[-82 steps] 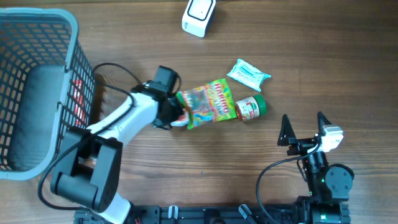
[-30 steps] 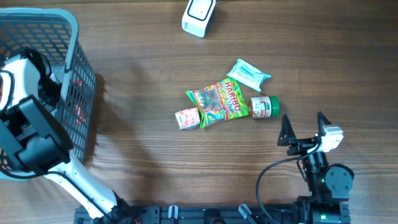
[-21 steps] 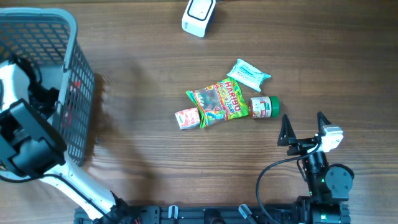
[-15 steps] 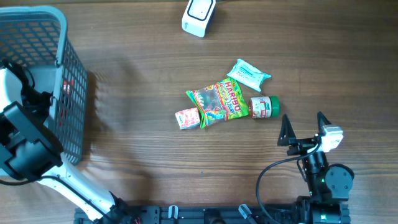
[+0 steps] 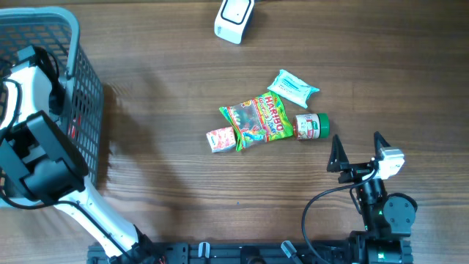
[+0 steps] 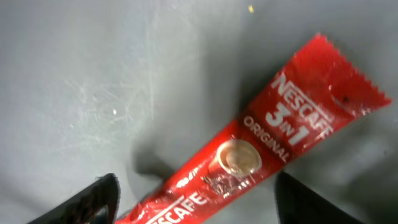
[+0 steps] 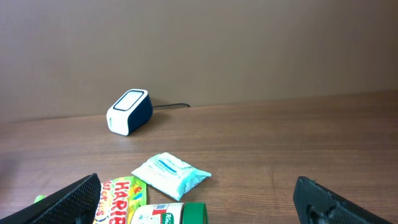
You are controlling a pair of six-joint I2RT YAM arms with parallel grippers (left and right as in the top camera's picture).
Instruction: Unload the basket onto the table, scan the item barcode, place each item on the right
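Overhead: the left arm (image 5: pixel 33 139) reaches into the basket (image 5: pixel 86 88) at the desk's left edge, its fingers hidden. The scanner (image 5: pixel 234 17) sits at the far edge. The right gripper (image 5: pixel 357 143) is by the near edge, wide open and empty.

Left wrist: the Nescafé stick (image 6: pixel 261 149) lies on the basket's grey floor. Its long axis is diagonal, serrated end upper right, between the left gripper (image 6: pixel 199 202)'s spread jaws — not gripped.

Right wrist: a wipes packet (image 7: pixel 171 171) lies nearer than the scanner.

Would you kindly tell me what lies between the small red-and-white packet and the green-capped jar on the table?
The Haribo bag lies between the packet and the jar, close against both; the overhead view shows it.
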